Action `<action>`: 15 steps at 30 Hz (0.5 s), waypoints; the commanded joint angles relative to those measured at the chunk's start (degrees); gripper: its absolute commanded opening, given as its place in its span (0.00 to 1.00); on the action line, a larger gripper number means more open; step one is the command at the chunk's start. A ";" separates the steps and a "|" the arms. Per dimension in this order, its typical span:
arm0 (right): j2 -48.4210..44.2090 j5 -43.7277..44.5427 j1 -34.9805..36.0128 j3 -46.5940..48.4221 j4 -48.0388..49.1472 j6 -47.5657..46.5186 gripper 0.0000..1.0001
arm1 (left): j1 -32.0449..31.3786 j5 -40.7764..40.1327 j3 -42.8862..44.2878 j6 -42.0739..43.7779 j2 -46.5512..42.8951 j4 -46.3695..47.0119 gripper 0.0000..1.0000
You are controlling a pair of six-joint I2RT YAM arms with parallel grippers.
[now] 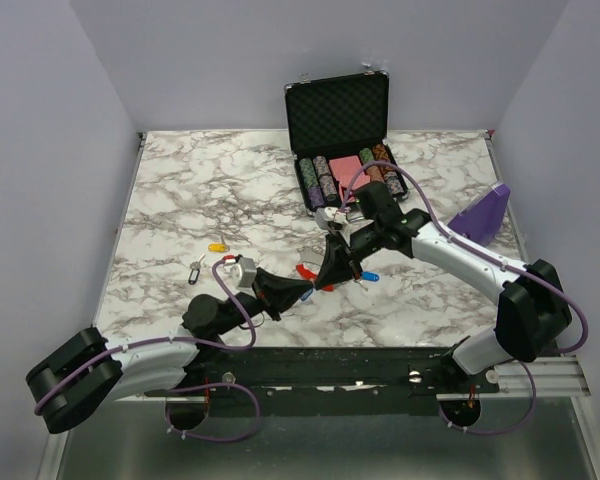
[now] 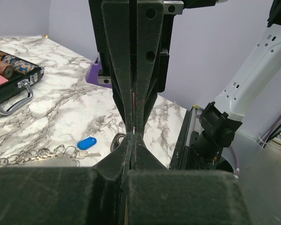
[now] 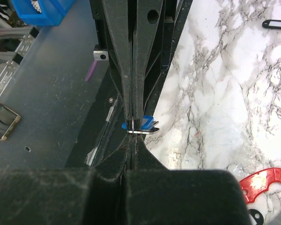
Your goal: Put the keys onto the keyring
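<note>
The marble-patterned counter [image 1: 180, 200] carried an open black poker-chip case [image 1: 337, 130] at its far edge. The left arm [image 1: 130, 355] and right arm [image 1: 460, 250] met over the near centre, tip to tip and facing one another.

The left jaws were pressed together, and so were the right jaws. At the junction sat a small silver metal key with a blue oblong plastic tag [image 3: 141, 123]. The tag showed at the tips of the right jaws; the exact share of the grip could not be confirmed.

The oval red and silver-grey keyring [image 3: 260, 180] appeared to lie flat on the counter, just beside the meeting point. It sat behind the right fingertips, under that wrist. Its long axis ran roughly across the line of the two jaws. The right arm was judged the nearer, so the blue-tagged key would have to travel back and down toward that side.

A yellow-tagged key [image 1: 217, 247], a dark-tagged key [image 1: 195, 270] and a second blue-tagged key on a ring chain [image 2: 86, 142] lay apart on the counter.
</note>
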 commanded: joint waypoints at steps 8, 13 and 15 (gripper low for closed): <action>2.11 13.10 0.38 7.91 -16.14 -10.57 0.01 | 0.13 -4.59 1.03 4.45 -21.07 -26.62 0.66; 7.64 28.55 0.38 17.92 -36.80 -21.21 0.01 | 0.22 -11.98 8.58 8.49 -39.01 -58.88 0.80; 8.09 37.94 0.29 19.52 -42.61 -22.45 0.01 | 0.31 -15.58 11.48 9.72 -44.12 -67.60 0.82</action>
